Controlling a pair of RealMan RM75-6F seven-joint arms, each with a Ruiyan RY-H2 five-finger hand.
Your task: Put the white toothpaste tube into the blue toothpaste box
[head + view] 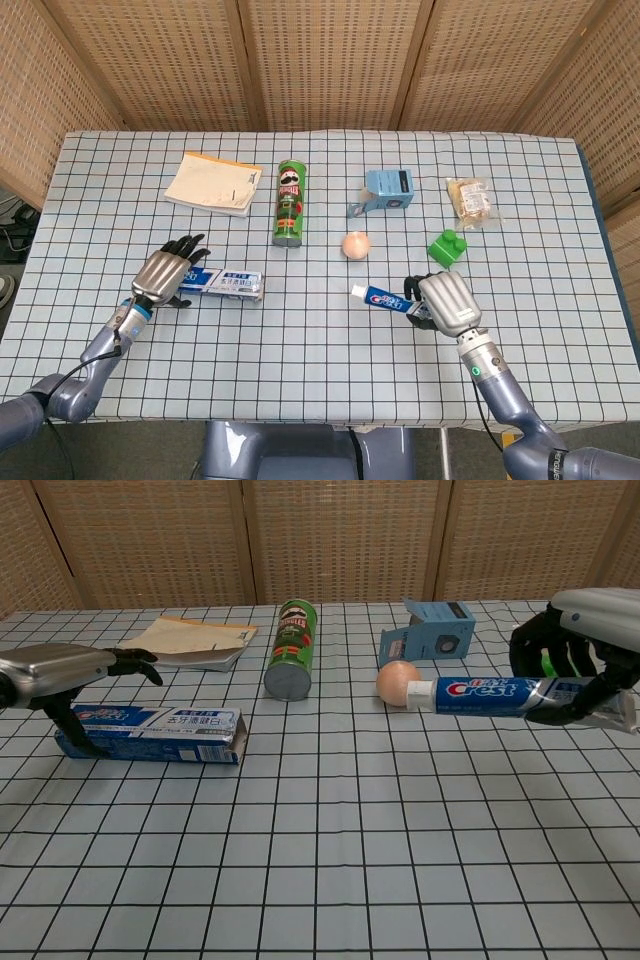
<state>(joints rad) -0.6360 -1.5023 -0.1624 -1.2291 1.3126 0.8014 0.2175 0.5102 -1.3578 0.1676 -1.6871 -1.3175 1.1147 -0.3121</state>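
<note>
The white toothpaste tube (385,298) (490,692) hangs level above the cloth, its cap pointing left. My right hand (443,302) (580,650) grips its crimped end. The blue toothpaste box (227,284) (160,731) lies flat on the left of the table, its open flap end facing right. My left hand (166,274) (62,670) hovers over the box's left end with fingers spread and the thumb down beside it; I cannot tell whether it touches the box.
Behind stand a green chip can (289,203), a notepad (212,183), a small blue carton (389,188), a peach ball (356,244), a green block (447,246) and a snack packet (470,200). The checked tablecloth (300,350) covers the table.
</note>
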